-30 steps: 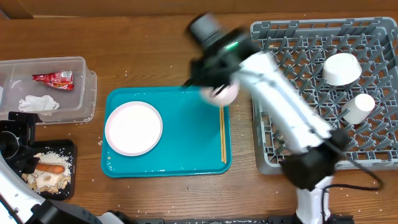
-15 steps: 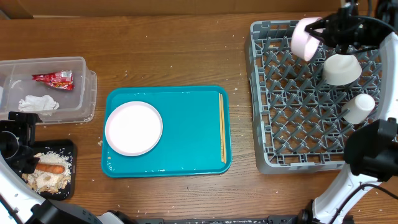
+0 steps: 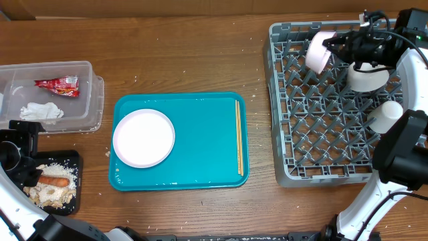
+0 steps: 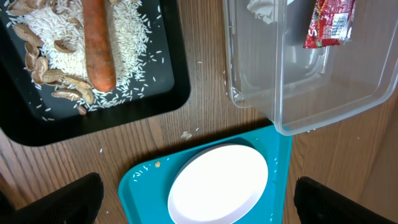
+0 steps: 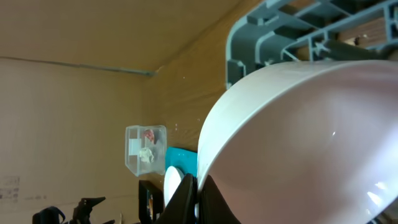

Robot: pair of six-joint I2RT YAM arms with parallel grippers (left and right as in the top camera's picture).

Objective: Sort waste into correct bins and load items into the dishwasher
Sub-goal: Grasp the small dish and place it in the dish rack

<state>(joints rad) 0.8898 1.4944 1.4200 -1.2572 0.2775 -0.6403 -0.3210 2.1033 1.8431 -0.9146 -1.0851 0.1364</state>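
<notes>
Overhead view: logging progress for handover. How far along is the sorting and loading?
Done: wrapper and tissue in the clear tub, carrot stick on the black tray, one bowl and the cup in the rack. In hand: right gripper holds the second bowl over the rack. Remaining: plate and chopsticks on the teal tray.

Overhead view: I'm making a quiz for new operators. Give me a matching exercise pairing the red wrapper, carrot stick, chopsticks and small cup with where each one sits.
Things:
1. red wrapper
2. carrot stick
3. chopsticks
4. small cup

Places:
A. on the teal tray
B. in the grey dish rack
C. in the clear tub
D. on the black tray

Pairs: 1-C, 2-D, 3-A, 4-B
</notes>
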